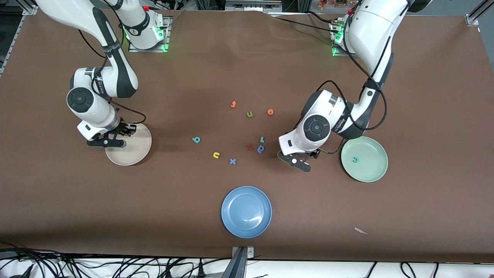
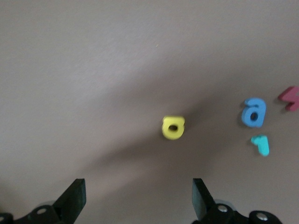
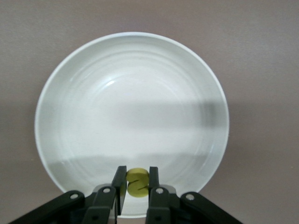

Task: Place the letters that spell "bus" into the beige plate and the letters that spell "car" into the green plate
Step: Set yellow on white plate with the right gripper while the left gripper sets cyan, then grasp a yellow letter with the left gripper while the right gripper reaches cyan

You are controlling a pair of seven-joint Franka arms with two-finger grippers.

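right gripper (image 3: 137, 183) pinching yellow s (image 3: 137, 182) over beige plate (image 3: 84, 116) | left gripper (image 2: 138, 198) spread wide, empty, above yellow a (image 2: 173, 128)

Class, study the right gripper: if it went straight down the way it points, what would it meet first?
The right gripper, shut on a yellow letter, points down over the beige plate. It would probably meet the plate's inside near its rim first, though its height above it is unclear.

My right gripper (image 3: 133, 186) pinches the letter s (image 3: 137, 182) over the beige plate (image 1: 135, 152). My left gripper (image 2: 135, 198) hangs wide over the letter a (image 2: 173, 128), between the green plate (image 1: 372, 170) and the loose letters. The letter c (image 1: 355, 159) lies in the green plate.
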